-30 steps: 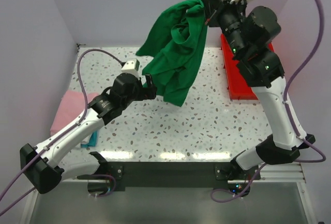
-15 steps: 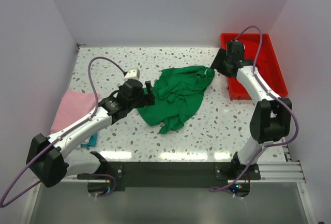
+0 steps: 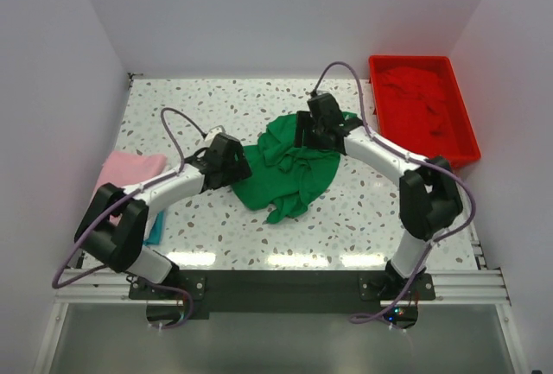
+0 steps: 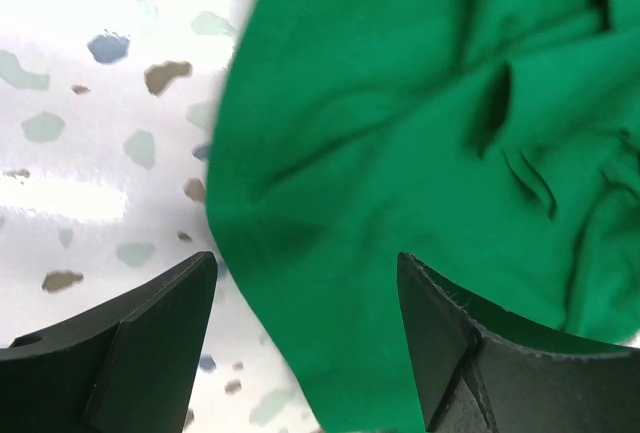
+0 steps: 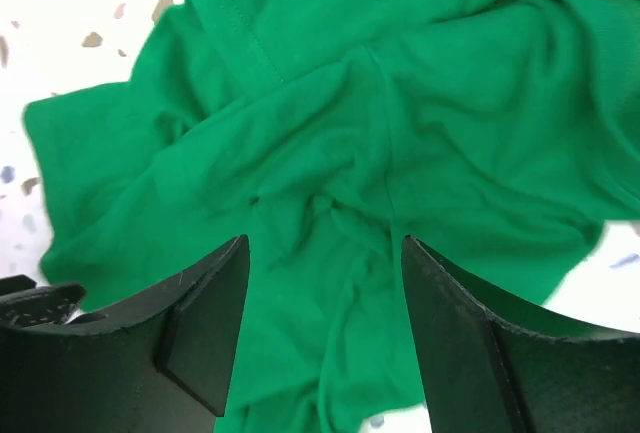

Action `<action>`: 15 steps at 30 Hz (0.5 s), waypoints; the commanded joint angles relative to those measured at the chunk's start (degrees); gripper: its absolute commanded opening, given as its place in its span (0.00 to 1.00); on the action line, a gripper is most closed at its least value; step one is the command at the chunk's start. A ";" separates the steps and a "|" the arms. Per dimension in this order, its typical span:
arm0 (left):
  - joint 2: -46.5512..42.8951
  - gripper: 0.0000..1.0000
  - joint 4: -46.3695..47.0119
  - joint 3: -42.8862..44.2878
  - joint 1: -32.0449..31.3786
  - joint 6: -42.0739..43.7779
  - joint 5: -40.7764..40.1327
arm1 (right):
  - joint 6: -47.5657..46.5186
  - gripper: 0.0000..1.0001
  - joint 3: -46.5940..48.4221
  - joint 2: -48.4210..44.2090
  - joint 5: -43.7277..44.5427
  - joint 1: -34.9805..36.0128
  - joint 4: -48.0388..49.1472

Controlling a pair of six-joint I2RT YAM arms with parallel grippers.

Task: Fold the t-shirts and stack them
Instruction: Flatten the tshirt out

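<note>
**Sizing up a crumpled green t-shirt (image 3: 292, 175) at mid-table**

From the overhead camera, the green t-shirt lies in a loose heap on the table (image 3: 363, 210), not spread and not folded. I judge the folding has not started, so the cloth first needs to be found by its edges and pulled flat. That would explain where my arms are. The left gripper (image 3: 238, 165) sits at the heap's left border and the right gripper (image 3: 302, 136) at its far upper edge, one on each side. The pink t-shirt (image 3: 130, 171) lies at the table's left edge, well apart. The red t-shirt (image 3: 419, 93) rests inside the red tray (image 3: 378, 115) at the far right.

On the left wrist camera, the left gripper (image 4: 305, 338) is spread wide and holds nothing. The shirt's curved left hem runs down between its fingers (image 4: 150, 343), with bare table on one side and cloth on the other. I cannot tell whether the tips touch the fabric.

On the right wrist camera, the right gripper (image 5: 325, 328) is also spread wide with nothing in it, straddling a bunched knot of folds near a stitched seam. Pinching here would likely catch several layers.
</note>
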 commanded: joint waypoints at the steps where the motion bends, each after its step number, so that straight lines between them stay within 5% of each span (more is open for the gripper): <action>1: 4.06 0.77 3.55 3.82 2.31 -3.78 0.52 | -1.39 0.65 5.78 4.73 -0.70 1.09 3.02; 15: 15.92 0.69 -2.33 13.39 3.19 -8.80 -5.90 | -2.80 0.66 19.15 19.15 2.89 7.77 -2.25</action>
